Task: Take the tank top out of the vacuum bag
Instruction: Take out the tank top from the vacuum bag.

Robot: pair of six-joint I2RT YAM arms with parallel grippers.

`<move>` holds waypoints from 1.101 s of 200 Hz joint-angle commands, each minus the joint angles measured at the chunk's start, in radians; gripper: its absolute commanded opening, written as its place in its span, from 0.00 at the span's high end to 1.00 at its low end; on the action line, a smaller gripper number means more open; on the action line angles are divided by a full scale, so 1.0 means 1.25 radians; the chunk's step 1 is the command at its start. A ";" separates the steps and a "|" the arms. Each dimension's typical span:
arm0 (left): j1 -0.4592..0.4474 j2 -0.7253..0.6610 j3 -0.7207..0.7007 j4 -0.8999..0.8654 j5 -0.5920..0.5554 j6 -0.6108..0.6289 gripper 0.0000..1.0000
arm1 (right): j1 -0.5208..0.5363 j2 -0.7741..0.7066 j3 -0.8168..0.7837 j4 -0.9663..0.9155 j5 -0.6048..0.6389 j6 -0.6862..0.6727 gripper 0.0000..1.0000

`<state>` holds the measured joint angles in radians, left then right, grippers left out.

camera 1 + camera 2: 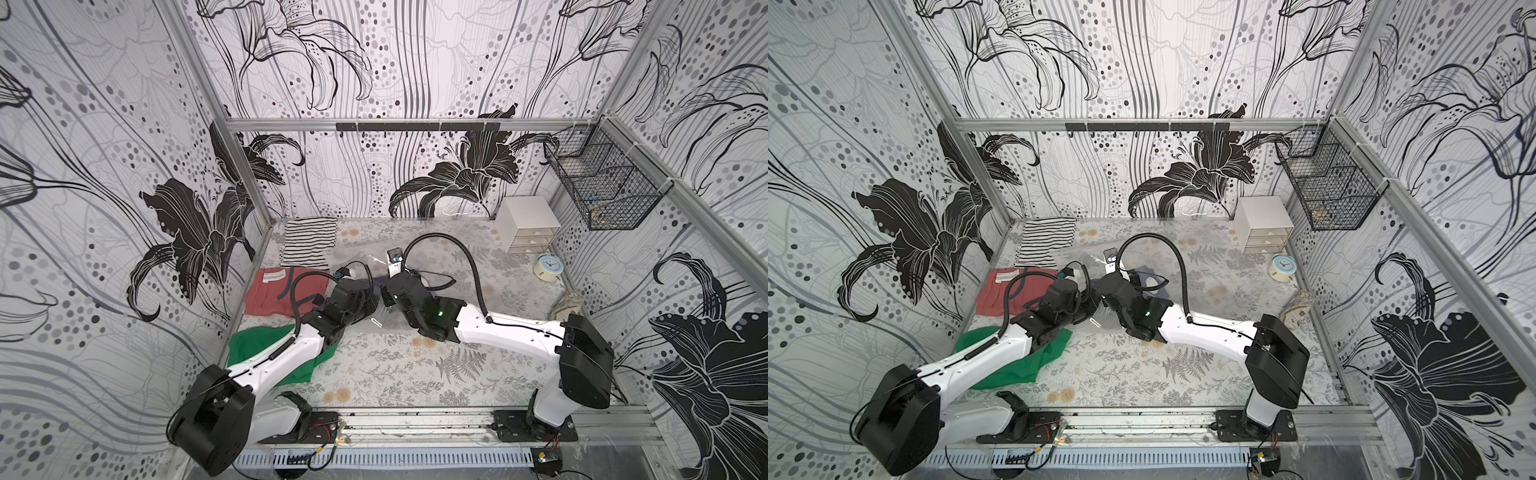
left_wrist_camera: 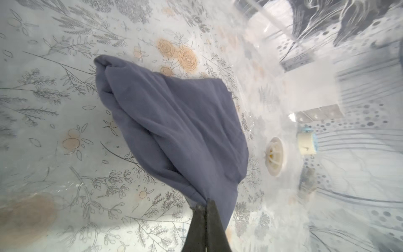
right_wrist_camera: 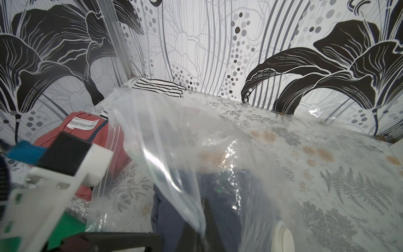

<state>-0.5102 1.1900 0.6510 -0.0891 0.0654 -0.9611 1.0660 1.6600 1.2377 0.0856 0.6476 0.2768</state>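
Your left gripper (image 2: 206, 201) is pinching an edge of the slate-blue, soft fabric tank top (image 2: 174, 122), jaws closed on the cloth. Your right gripper (image 3: 204, 215) is clamping what looks like the upper film of the large, clear, crinkly plastic vacuum bag (image 3: 165, 135), holding its mouth up. The tank top is lying inside the bag, near the round white valve disc (image 2: 275, 156). By the look of it, you are holding the grasp; the pull-out is remaining.

table (image 1: 395, 374) | vacuum bag (image 3: 165, 131); striped cloth (image 1: 309, 243); red cloth (image 1: 270, 297); green cloth (image 1: 301, 368); drawers (image 1: 530, 224); clock (image 1: 548, 266)
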 commanded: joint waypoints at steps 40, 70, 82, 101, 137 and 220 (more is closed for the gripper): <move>0.058 -0.128 -0.080 -0.114 -0.032 0.002 1.00 | -0.003 0.029 -0.023 0.001 -0.014 0.015 1.00; 0.066 -0.121 -0.105 -0.076 -0.010 0.007 1.00 | -0.003 0.039 -0.030 -0.004 -0.047 0.040 1.00; 0.066 -0.127 -0.111 -0.067 -0.003 0.009 1.00 | -0.002 0.045 -0.038 -0.012 -0.051 0.050 1.00; 0.066 -0.150 -0.111 -0.077 0.010 0.021 1.00 | -0.003 0.053 -0.049 -0.023 -0.063 0.067 1.00; 0.066 -0.252 -0.088 -0.202 -0.033 0.022 1.00 | -0.003 0.079 -0.048 -0.033 -0.103 0.093 1.00; 0.100 -0.305 -0.092 -0.417 -0.090 -0.040 1.00 | -0.002 0.105 -0.032 -0.044 -0.096 0.098 1.00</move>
<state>-0.3950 0.8078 0.5587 -0.5632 -0.0364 -0.9752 1.0660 1.7889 1.1889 0.0593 0.5007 0.3813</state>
